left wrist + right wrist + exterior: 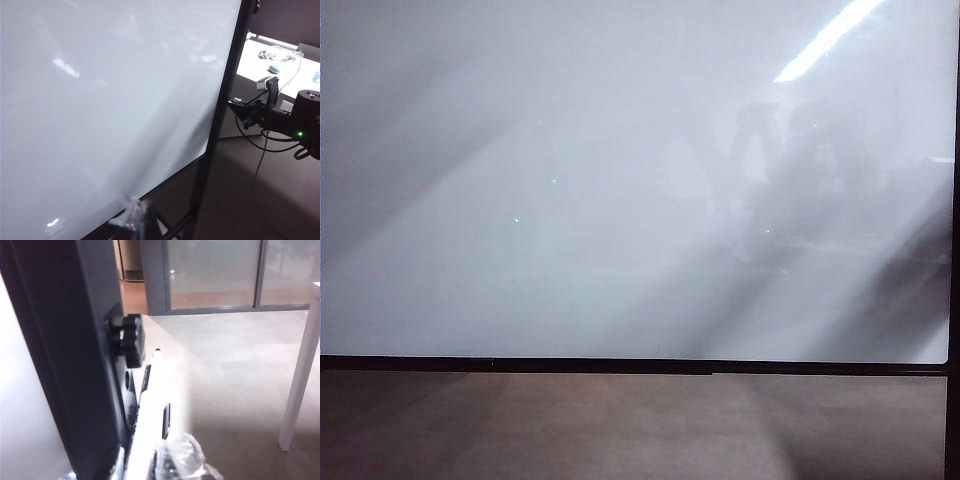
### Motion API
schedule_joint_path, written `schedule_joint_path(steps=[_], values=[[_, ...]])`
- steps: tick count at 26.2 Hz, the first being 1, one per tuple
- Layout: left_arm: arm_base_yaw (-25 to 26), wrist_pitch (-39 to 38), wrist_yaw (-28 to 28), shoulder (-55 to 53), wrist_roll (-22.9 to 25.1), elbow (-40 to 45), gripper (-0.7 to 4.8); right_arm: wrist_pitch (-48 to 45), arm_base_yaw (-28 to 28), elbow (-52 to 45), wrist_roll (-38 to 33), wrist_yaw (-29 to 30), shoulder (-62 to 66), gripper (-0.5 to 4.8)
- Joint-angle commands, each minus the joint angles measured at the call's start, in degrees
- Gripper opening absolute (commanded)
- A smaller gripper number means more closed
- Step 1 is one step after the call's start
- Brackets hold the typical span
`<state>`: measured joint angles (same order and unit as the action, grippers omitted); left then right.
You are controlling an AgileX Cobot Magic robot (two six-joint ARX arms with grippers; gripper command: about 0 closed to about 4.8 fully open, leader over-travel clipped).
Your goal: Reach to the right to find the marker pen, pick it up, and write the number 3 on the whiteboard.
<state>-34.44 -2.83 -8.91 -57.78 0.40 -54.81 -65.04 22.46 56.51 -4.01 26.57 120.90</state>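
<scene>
My right gripper point(142, 460) sat beside the whiteboard's point(620, 200) frame, closing around the marker pen point(150, 400) to lift it; my left gripper's point(135, 217) jaw state was unclear.

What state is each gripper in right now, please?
Left gripper: by the whiteboard, cannot be told.
Right gripper: astride the marker pen, grip cannot be told.

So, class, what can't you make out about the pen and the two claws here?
Right wrist view: the right claw, beside the board's frame, is cut off by the picture edge; glare washes out the marker pen, so a grip is unclear.
Left wrist view: only a taped tip of the left claw shows, near the lower edge of the whiteboard; opening unseen.
Exterior view: claws and pen out of frame.
</scene>
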Motion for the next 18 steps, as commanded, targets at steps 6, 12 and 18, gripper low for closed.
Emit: schedule_joint_path(steps=[6, 12, 18], values=[[-0.09, 0.35, -0.35, 0.13, 0.24, -0.13, -0.05, -1.22, -0.13, 0.17, -0.04, 0.13, -0.35, 0.83], [-0.09, 0.33, -0.33, 0.13, 0.24, -0.13, -0.05, -1.20, -0.13, 0.17, -0.04, 0.15, -0.35, 0.85], [-0.09, 0.33, -0.33, 0.13, 0.22, -0.13, -0.05, -1.20, -0.13, 0.17, -0.04, 0.39, -0.35, 1.27]])
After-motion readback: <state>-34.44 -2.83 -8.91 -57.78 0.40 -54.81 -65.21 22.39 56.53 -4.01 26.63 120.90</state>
